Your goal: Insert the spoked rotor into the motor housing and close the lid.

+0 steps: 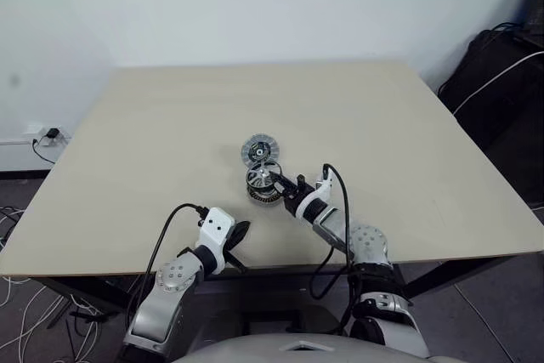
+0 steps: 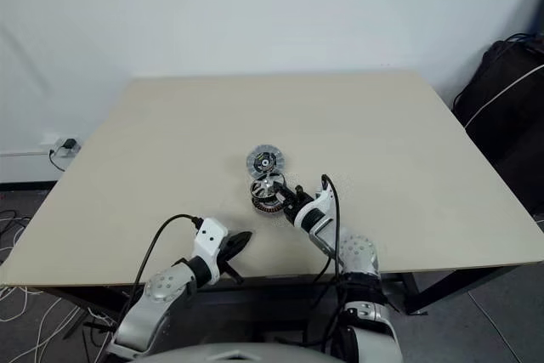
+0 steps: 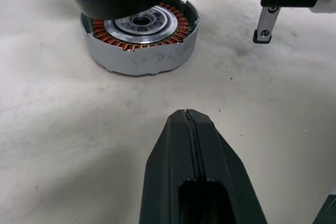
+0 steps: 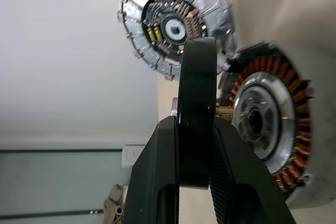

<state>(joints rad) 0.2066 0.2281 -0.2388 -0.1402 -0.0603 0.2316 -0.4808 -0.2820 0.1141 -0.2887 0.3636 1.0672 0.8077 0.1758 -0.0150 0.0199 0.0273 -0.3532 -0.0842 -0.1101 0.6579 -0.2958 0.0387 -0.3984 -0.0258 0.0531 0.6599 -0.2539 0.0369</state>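
The right pincer (image 4: 195,174) pinches the spoked rotor (image 1: 264,176) by its dark rim, holding it just above the motor housing (image 3: 139,38) and not yet seated. The lid (image 1: 257,151) lies on the worktop (image 1: 382,125) just beyond the housing, untouched. The left pincer (image 3: 189,124), pressed together and empty, waits near the housing.

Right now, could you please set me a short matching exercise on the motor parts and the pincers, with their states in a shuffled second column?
Things:
1. spoked rotor
2. motor housing
3. lid
4. left pincer

States:
A. lies flat on the table, just beyond the housing
B. shut on nothing, near the table's front edge
C. gripped by its dark rim in the right pincer, just over the housing
D. sits on the table, copper windings up

Pairs: 1-C, 2-D, 3-A, 4-B
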